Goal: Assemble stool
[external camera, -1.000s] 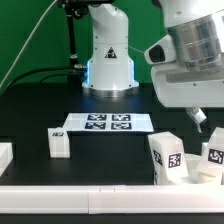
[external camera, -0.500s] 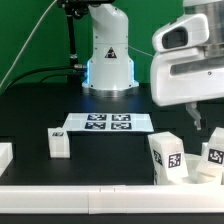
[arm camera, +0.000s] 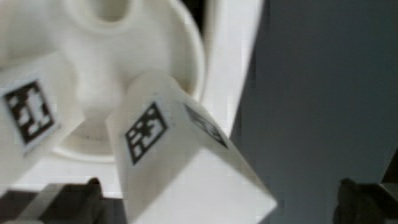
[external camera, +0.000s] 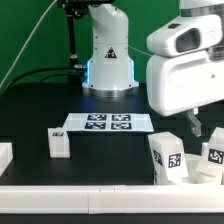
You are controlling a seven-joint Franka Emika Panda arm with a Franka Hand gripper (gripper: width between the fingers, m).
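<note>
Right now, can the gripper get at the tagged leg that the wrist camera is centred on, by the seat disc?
Probably yes. The gripper is open wide, and in the wrist view the leg lines up between its fingers with nothing over it. The seat disc lies right beside the leg, so one finger could catch on it.

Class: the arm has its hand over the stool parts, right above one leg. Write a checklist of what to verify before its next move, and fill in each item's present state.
1. Hand open, holding nothing: ok.
2. Tagged leg between the fingers: ok, though nearer one finger.
3. That leg clear of the seat disc: cannot tell; they overlap in the wrist view.
4. Hand low enough to close on the leg: cannot tell.
5. Spare leg out of the way: ok, it stands by the marker board, apart from the hand.
</note>
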